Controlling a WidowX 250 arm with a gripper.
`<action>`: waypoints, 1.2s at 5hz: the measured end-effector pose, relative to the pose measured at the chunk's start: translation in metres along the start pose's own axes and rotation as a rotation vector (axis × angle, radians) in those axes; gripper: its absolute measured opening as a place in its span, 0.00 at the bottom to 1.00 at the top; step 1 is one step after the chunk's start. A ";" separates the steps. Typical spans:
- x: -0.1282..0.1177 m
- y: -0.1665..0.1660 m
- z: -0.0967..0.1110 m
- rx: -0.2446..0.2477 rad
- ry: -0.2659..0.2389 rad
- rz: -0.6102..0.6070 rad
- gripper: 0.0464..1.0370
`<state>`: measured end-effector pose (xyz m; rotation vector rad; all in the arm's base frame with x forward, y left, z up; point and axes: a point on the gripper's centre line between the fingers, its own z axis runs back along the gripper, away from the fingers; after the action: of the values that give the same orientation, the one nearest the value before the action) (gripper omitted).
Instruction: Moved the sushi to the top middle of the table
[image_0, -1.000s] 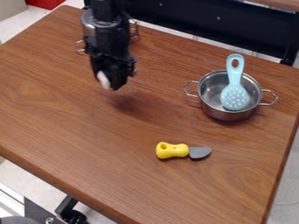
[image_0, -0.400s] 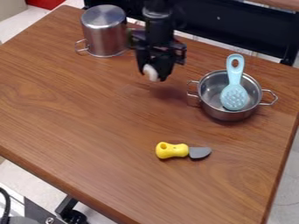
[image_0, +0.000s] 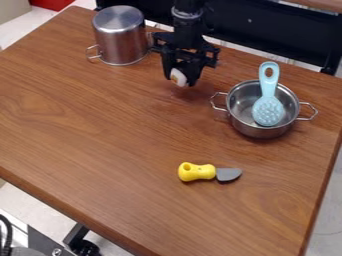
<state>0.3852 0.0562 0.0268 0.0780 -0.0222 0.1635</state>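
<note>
Sushi (image_0: 178, 78), white with a touch of orange, in the grip of the black tool (image_0: 181, 81) near the far edge of the wooden surface (image_0: 87, 135), around the top middle. Held low, close over the wood; cannot tell from this angle whether in contact with it or just above. Tool closed on the piece from the sides, pointing down, with no wide gap on show. Step in hand, by judgement: the placing, with the carry all but done and only the lowering and release left. Next, ease straight down until resting on the wood, then spread the grip gently and lift clear without dragging or tipping the piece. Off to the left, an upside-down metal pot (image_0: 120, 37), near the arm but apart from the sushi. To the right and a little nearer the camera, an open metal pan (image_0: 257, 128) with a light blue slotted spoon (image_0: 268, 110) leaning inside, handle up past the rim. Worth keeping clear of both on the way out, above all of the spoon handle and the pot's side. Farther toward the camera, well apart, a yellow-handled knife (image_0: 197, 172) lying flat, out of the way. Nothing visible directly beneath the sushi to block the setting down.
</note>
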 end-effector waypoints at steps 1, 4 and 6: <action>0.007 0.004 -0.002 0.007 -0.006 0.025 0.50; 0.009 0.007 -0.012 0.020 -0.020 0.025 0.97; 0.004 0.010 -0.012 -0.007 0.012 0.034 0.96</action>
<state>0.3875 0.0679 0.0157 0.0695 -0.0120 0.1978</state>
